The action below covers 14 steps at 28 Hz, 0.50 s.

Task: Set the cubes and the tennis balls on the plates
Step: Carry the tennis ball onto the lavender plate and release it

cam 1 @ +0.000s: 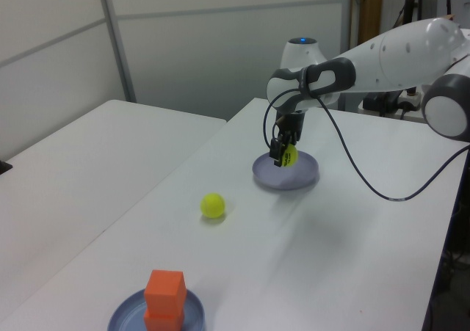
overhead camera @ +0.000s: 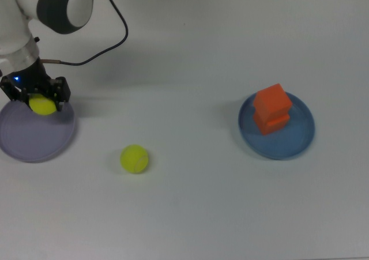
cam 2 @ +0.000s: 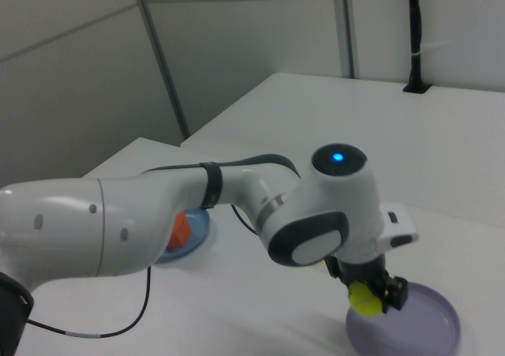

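Note:
My gripper (overhead camera: 40,104) (cam 1: 285,155) (cam 2: 369,297) is shut on a yellow-green tennis ball (overhead camera: 42,105) (cam 1: 289,155) (cam 2: 364,299) and holds it in the air over the lavender plate (overhead camera: 29,142) (cam 1: 294,179) (cam 2: 430,332) at the top view's left edge. A second tennis ball (overhead camera: 134,158) (cam 1: 213,205) lies on the table to the right of that plate in the top view. Two orange cubes (overhead camera: 272,109) (cam 1: 164,299) are stacked on the blue plate (overhead camera: 297,139) (cam 1: 192,315) at the top view's right. In the right view only part of a cube (cam 2: 181,234) and the blue plate (cam 2: 199,228) show behind the arm.
A black cable (overhead camera: 109,41) (cam 1: 367,188) trails from the arm across the white table. Partition walls stand behind the table in the left view, and a black post (cam 2: 413,32) rises at the far edge in the right view.

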Motion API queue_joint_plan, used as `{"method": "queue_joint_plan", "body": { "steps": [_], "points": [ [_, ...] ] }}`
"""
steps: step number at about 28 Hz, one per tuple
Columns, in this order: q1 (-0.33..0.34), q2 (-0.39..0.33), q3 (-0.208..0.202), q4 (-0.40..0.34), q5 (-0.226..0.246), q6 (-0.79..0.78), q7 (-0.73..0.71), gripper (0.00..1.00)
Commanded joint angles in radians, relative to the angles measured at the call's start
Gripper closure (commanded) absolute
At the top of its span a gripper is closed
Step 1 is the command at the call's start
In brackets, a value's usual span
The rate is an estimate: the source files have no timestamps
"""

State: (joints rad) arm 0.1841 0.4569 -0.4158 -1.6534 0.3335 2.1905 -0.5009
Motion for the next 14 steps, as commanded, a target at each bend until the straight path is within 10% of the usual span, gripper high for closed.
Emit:
{"method": "queue_joint_plan", "body": {
  "steps": [1,14],
  "points": [
    [-0.008,0.074,-0.020,0.056,0.052,-0.003,-0.011,1.00],
    [-0.009,0.144,-0.008,0.098,0.093,0.103,0.036,1.00]
  ]
}}
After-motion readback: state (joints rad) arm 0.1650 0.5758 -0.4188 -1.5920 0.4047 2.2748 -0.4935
